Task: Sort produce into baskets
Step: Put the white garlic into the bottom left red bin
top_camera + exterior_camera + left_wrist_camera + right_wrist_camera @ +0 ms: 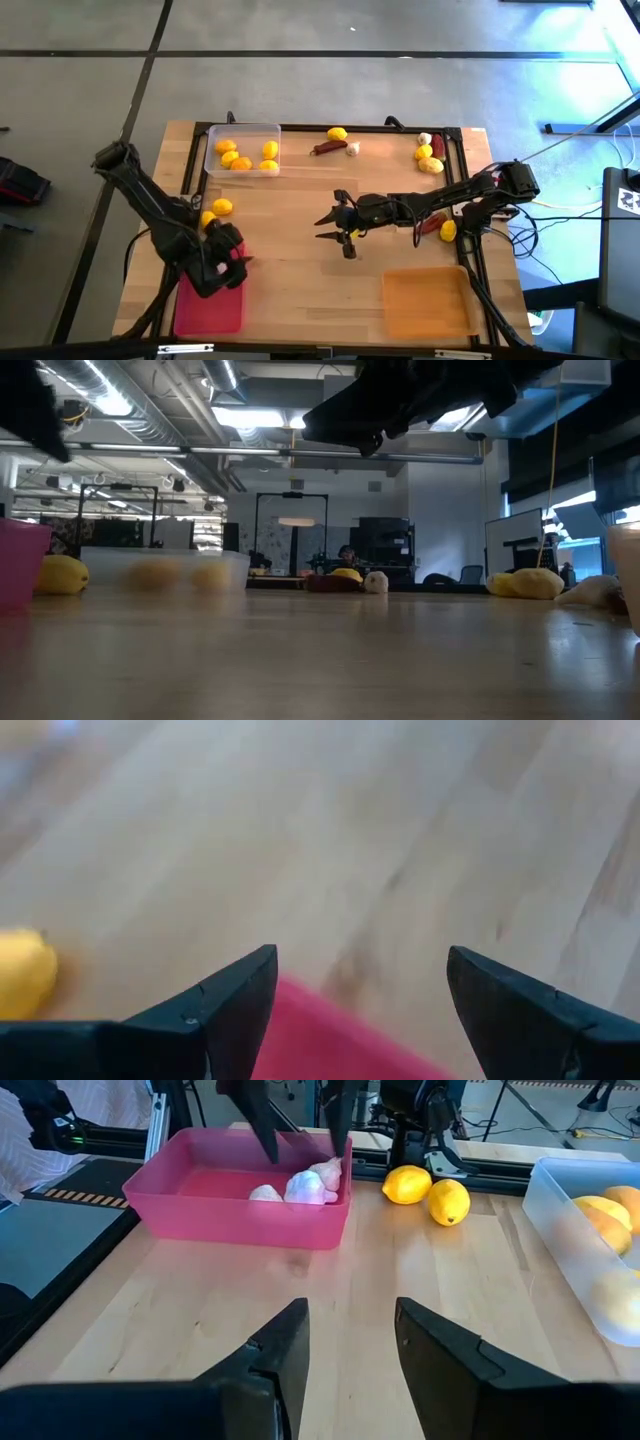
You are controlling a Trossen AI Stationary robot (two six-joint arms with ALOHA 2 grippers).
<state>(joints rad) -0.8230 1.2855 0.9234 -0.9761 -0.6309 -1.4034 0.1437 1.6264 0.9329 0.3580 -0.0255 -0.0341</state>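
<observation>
Grey floor, ceiling strip lights, dark metal frame

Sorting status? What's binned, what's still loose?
Done: lemons in the clear basket, garlic in the pink basket. In hand: nothing; left pincer open over the pink basket, right pincer open mid-table. Left: orange basket empty; lemons, garlic and chili lie loose.

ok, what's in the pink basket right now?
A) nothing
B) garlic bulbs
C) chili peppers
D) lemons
B: the right wrist view shows whitish garlic bulbs lying inside the pink basket, while two lemons sit on the table outside it.
</observation>
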